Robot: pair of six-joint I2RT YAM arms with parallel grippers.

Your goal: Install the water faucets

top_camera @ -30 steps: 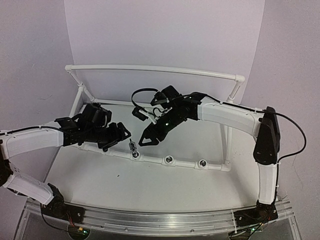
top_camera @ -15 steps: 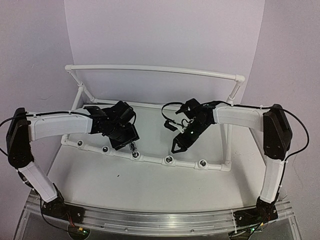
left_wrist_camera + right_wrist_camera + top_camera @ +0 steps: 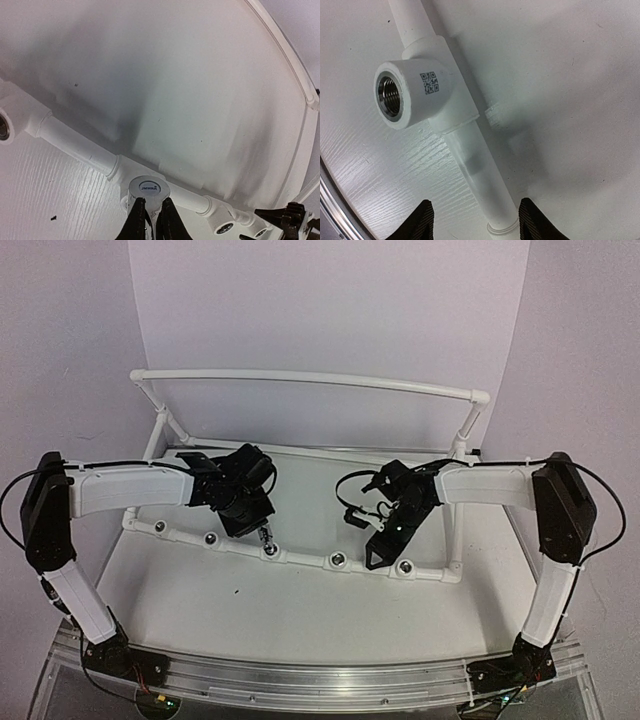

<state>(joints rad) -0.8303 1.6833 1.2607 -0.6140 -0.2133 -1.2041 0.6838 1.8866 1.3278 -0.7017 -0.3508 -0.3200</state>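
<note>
A white pipe frame stands on the bench. Its front pipe carries five round sockets in a row. The one faucet in sight, a small shiny metal piece, stands upright on the middle socket of that pipe.

The left arm reaches in from the frame's left end. The left jaws sit on the faucet from the far side of the front pipe and pinch it, with only a thin slit between the fingertips. In the left wrist view those fingertips lie just beside a round white cap with a printed label, on a fitting of the front pipe.

The right arm comes in from the frame's right end. The right jaws hang over the front pipe between the fourth socket and the fifth, nearer the fifth, spread wide and holding nothing. In the right wrist view the pipe runs between their two tips. A socket fitting with a threaded metal mouth and a small square code label lies farther along the pipe, apart from them.
</note>
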